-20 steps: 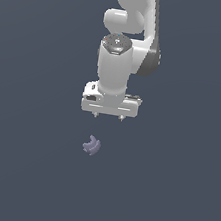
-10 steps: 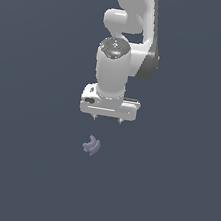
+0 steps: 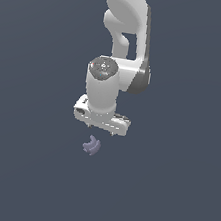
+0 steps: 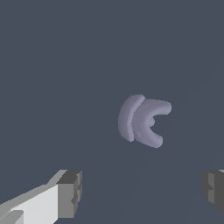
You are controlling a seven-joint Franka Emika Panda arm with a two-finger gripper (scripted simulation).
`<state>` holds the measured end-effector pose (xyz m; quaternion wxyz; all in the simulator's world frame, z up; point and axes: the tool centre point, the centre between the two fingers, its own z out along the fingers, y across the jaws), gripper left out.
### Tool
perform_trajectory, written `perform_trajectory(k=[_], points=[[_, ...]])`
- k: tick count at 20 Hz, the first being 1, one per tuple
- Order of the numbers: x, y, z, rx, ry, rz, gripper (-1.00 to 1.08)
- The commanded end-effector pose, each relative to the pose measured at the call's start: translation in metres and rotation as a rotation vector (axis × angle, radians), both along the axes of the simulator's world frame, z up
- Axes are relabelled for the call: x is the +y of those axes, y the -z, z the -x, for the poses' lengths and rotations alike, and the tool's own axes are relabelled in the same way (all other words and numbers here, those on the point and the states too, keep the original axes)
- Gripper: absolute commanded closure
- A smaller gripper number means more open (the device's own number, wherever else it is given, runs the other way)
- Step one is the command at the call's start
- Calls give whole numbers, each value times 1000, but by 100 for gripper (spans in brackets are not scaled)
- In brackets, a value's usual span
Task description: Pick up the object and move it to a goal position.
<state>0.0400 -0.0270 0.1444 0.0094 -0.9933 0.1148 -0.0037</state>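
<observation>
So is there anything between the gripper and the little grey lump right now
Nothing. In the wrist view only bare dark floor separates the open gripper from the lump; the exterior view shows the same empty gap.

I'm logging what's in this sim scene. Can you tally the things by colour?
Lavender-grey: 1, the curved lobed object, lying on the dark floor.
White: 1, the robot arm with its gripper, open and above the object.
Total: 2
</observation>
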Motion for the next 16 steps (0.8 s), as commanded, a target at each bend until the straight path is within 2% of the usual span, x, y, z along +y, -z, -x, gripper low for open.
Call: perform_trajectory(k=[1, 8, 16], points=[[-7, 13, -9, 4, 68, 3, -92], [-22, 41, -25, 10, 203, 12, -92], [-28, 52, -30, 12, 256, 17, -92]])
